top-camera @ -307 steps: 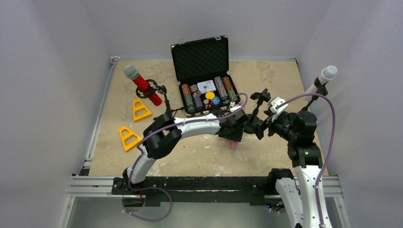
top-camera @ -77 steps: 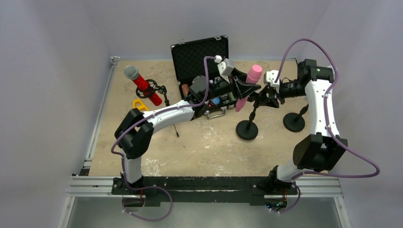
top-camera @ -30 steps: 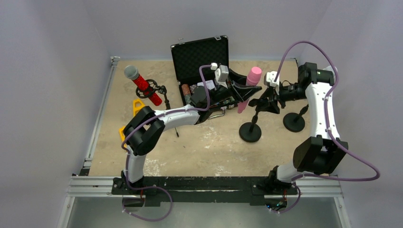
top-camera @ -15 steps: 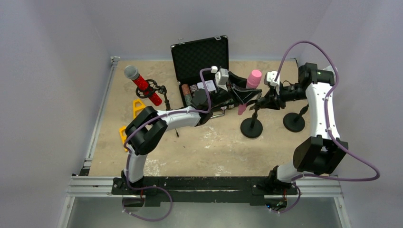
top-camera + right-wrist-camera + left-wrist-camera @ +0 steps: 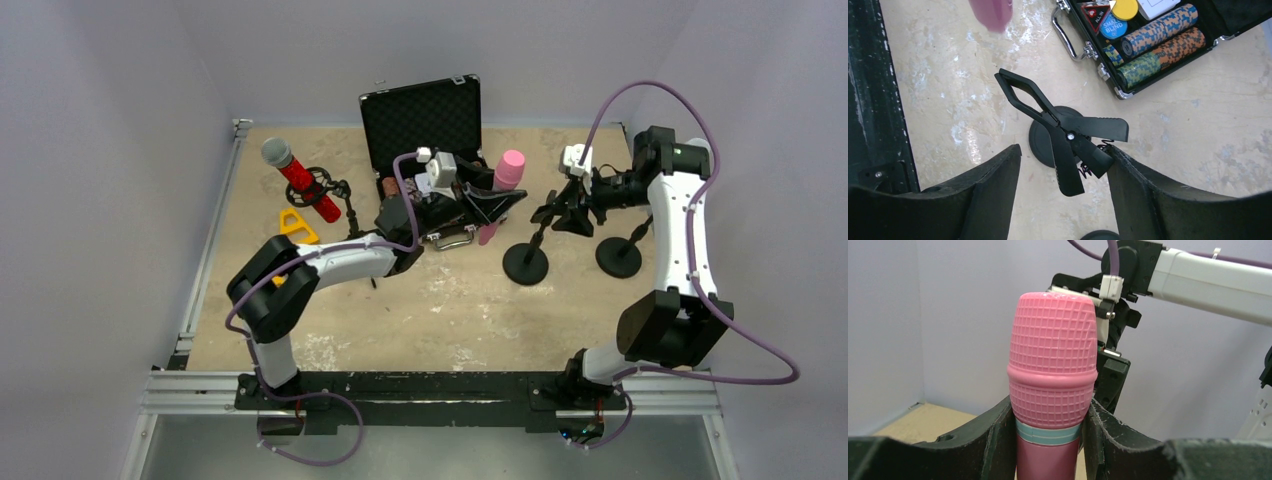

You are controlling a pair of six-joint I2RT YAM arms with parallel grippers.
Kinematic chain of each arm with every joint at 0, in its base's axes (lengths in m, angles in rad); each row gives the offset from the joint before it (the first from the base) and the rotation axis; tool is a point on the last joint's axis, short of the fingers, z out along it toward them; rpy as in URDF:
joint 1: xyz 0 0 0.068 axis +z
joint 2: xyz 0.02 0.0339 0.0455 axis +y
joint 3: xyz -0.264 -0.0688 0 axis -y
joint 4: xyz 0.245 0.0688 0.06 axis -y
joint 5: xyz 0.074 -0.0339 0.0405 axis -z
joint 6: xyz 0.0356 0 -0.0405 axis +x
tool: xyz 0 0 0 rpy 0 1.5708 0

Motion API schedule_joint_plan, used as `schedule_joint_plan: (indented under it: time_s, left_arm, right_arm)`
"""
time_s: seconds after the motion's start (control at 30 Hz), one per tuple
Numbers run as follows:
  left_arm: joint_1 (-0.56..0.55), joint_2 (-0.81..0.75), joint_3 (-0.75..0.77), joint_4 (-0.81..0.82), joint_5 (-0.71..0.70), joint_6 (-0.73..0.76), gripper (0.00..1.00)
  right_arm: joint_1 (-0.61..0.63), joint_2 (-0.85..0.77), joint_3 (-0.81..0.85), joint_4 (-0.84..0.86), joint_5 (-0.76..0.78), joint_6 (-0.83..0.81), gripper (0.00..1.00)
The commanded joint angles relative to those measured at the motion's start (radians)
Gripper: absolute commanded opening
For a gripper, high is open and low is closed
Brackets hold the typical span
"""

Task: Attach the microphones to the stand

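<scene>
Pink mic stands upright, pinched in the left claw toward the bench's far edge; the stand's clip lies just right, between the fingers of the spread right claw.

Two microphones in view: one red microphone far left, one pink microphone. Two round-based stands: middle stand, right stand. One open chip case. Two yellow triangles. Two robot arms: left arm, right arm.

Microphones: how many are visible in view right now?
2: red microphone on the far-left stand; pink microphone held in the left hand. Another may be hidden behind the right arm.
</scene>
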State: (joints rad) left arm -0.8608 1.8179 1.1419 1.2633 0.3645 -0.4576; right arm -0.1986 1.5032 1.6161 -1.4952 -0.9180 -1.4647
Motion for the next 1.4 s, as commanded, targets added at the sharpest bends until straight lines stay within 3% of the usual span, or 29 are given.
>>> schedule_joint_plan:
  time_s: [0.0, 0.1, 0.17, 0.27, 0.5, 0.6, 0.73, 0.8, 0.9, 1.0, 1.07, 1.23, 1.37]
  left_arm:
    - [0.017, -0.121, -0.06, 0.033, 0.01, 0.069, 0.0]
    - [0.019, -0.157, -0.099, 0.025, 0.024, 0.075, 0.0]
    - [0.019, -0.177, -0.123, 0.021, 0.032, 0.074, 0.0]
    - [0.019, -0.206, -0.161, 0.027, 0.036, 0.074, 0.0]
    - [0.019, -0.282, -0.239, 0.074, 0.03, 0.078, 0.0]
    - [0.018, -0.308, -0.255, 0.077, 0.024, 0.086, 0.0]
    - [0.018, -0.316, -0.252, 0.089, 0.025, 0.08, 0.0]
    - [0.018, -0.316, -0.251, 0.095, 0.022, 0.075, 0.0]
    - [0.018, -0.318, -0.252, 0.1, 0.022, 0.07, 0.0]
    - [0.017, -0.326, -0.261, 0.103, 0.019, 0.067, 0.0]
    - [0.017, -0.329, -0.264, 0.104, 0.019, 0.065, 0.0]
    - [0.017, -0.342, -0.271, 0.098, 0.018, 0.069, 0.0]
    - [0.017, -0.362, -0.279, 0.084, 0.022, 0.081, 0.0]
  right_arm:
    - [-0.003, -0.031, 0.042, -0.005, 0.023, 0.007, 0.6]
    - [-0.003, -0.04, 0.026, -0.004, 0.012, 0.013, 0.49]
    - [-0.002, -0.052, 0.011, -0.005, -0.005, 0.023, 0.36]
    - [-0.001, -0.077, -0.011, -0.004, -0.031, 0.055, 0.0]
    - [-0.001, -0.146, -0.078, -0.002, -0.176, 0.231, 0.0]
    - [0.007, -0.262, -0.246, 0.233, -0.245, 0.533, 0.0]
    - [0.079, -0.511, -0.543, 0.768, -0.1, 1.016, 0.0]
    - [0.156, -0.606, -0.642, 0.919, 0.03, 1.143, 0.0]
    - [0.253, -0.673, -0.699, 1.007, 0.139, 1.237, 0.0]
    - [0.271, -0.658, -0.671, 0.98, 0.161, 1.245, 0.0]
    - [0.269, -0.637, -0.644, 0.942, 0.162, 1.224, 0.09]
    - [0.267, -0.616, -0.578, 0.853, 0.154, 1.108, 0.65]
    - [0.249, -0.577, -0.487, 0.683, 0.136, 0.873, 0.81]
